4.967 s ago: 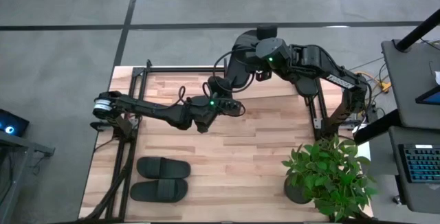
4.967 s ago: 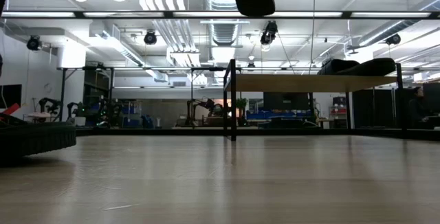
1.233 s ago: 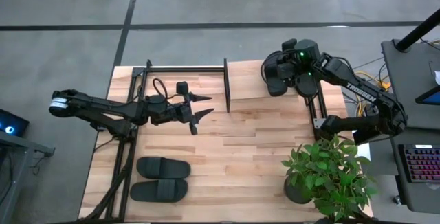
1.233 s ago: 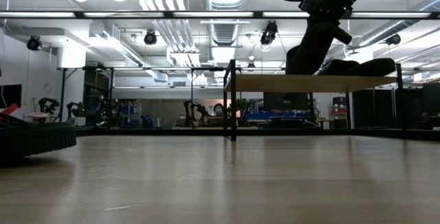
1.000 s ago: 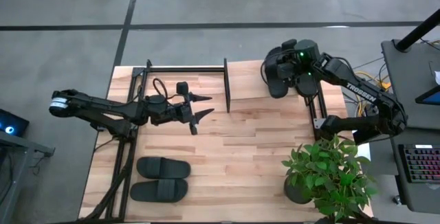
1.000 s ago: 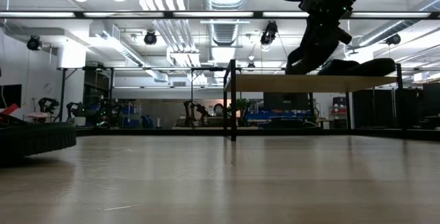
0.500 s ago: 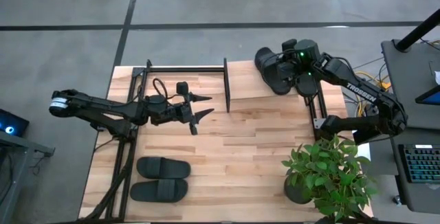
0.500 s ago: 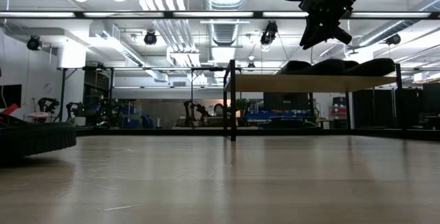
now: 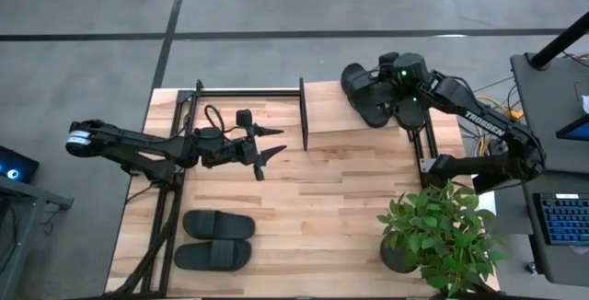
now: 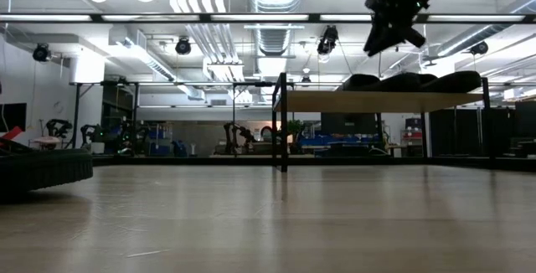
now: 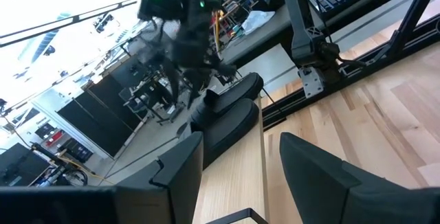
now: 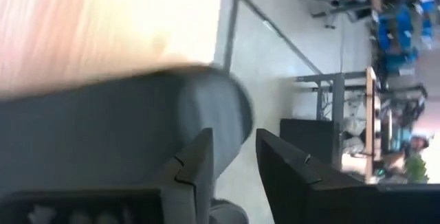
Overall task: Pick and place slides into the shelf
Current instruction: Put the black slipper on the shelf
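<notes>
Slides lying matte black on wood shelf, long axes running front-to-back, right gripper hovering above, fingers apart, empty, left gripper spreading wide, empty.

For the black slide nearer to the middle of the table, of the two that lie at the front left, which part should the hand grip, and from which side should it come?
Probably the wide strap band of that slide. It lies flat on the table, sole down, beside the other slide, so the band arches up as the only raised part. The left hand, open and closest, could come from straight above, with one finger inside the band and one outside.
</notes>
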